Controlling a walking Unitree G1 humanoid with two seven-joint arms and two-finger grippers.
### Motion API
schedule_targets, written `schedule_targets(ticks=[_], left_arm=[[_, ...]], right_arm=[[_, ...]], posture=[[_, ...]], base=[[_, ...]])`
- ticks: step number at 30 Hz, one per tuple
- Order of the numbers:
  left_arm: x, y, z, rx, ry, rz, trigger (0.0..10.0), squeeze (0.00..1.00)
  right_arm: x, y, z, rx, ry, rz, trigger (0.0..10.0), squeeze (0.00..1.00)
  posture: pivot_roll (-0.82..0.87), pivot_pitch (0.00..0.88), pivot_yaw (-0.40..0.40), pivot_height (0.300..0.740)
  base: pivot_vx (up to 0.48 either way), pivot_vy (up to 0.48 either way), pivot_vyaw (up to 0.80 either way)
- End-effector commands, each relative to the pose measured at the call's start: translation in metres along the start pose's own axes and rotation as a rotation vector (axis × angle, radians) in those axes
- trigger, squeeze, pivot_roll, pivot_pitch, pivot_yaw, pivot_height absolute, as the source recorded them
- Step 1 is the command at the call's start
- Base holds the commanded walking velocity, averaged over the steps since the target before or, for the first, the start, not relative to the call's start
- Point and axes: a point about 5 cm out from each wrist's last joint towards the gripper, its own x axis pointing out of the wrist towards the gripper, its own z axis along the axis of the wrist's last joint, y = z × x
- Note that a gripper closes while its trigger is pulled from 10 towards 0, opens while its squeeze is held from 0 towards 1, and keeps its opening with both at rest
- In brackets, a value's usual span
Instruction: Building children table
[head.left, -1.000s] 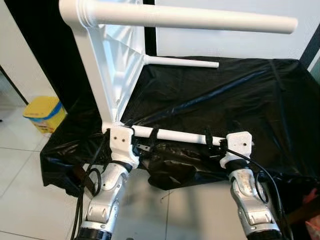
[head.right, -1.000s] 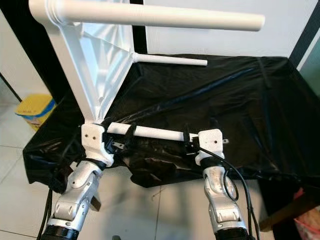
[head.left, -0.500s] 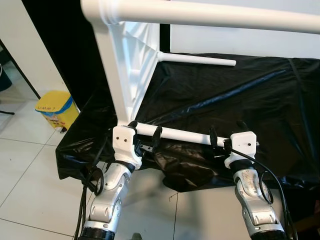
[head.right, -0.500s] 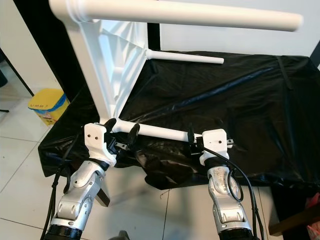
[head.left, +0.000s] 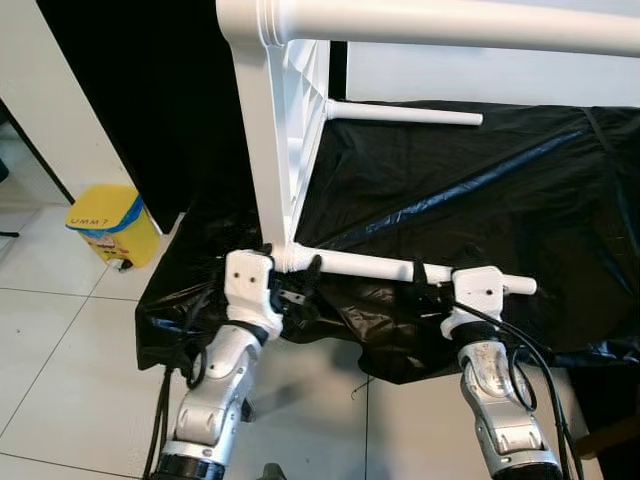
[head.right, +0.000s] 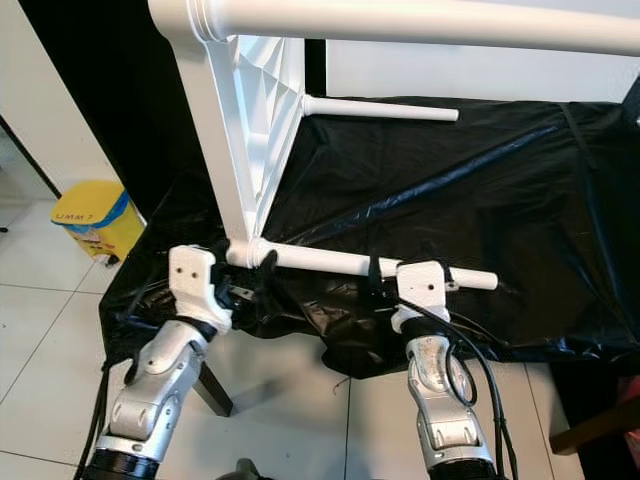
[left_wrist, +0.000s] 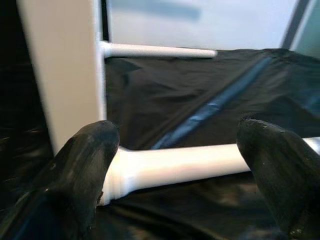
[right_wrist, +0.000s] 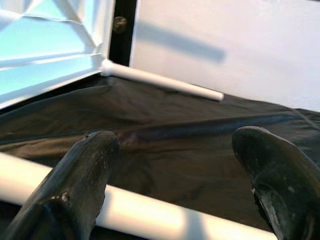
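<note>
A white plastic children's table stands tipped on its side at the near left edge of the bench, which is draped in a glossy, creased black plastic sheet. The tabletop is seen edge-on, a smooth flat slab with ribbed triangular webbing moulded into its underside. Three round, smooth legs stick out from it horizontally: an upper leg thick across the top of the view, a far leg thin against the back of the sheet, and a lower leg lying along the bench's near edge.

The left end effector sits at the lower leg's ringed base, just beside the tabletop corner. In the left wrist view its two matte black fingers stand wide apart along the leg, which runs crosswise from one to the other; whether they press on it cannot be told.

The right end effector is further along the same leg, near its free tip. The right wrist view shows its rounded black fingers also spread wide, the white tube running across between them, contact unclear.

On the pale tiled floor to the left stands a yellow bin with a blue band.
</note>
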Motion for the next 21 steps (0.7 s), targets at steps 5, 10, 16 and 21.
schedule_targets(ticks=[5, 10, 16, 21], left_arm=[[-0.001, -0.021, -0.012, -0.108, 0.137, -0.187, 10.0, 0.0], [0.0, -0.023, -0.024, -0.19, 0.227, -0.18, 10.0, 0.0], [0.024, -0.009, -0.033, -0.488, 0.316, 0.028, 10.0, 0.0], [0.038, -0.006, -0.029, -0.671, 0.307, 0.1, 10.0, 0.0]], right_arm=[[0.007, -0.013, 0.013, -0.097, -0.074, -0.087, 10.0, 0.0], [0.011, -0.017, 0.024, -0.166, -0.139, -0.116, 10.0, 0.0], [0.018, -0.022, 0.047, -0.376, -0.274, -0.185, 10.0, 0.0], [0.02, -0.025, 0.065, -0.525, -0.367, -0.255, 10.0, 0.0]], posture=[[-0.1, 0.036, 0.021, 0.74], [-0.1, 0.035, 0.023, 0.74], [-0.11, 0.039, 0.026, 0.74], [-0.12, 0.043, 0.036, 0.74]], base=[[0.0, 0.0, 0.0], [0.0, 0.0, 0.0], [0.0, 0.0, 0.0], [0.0, 0.0, 0.0]])
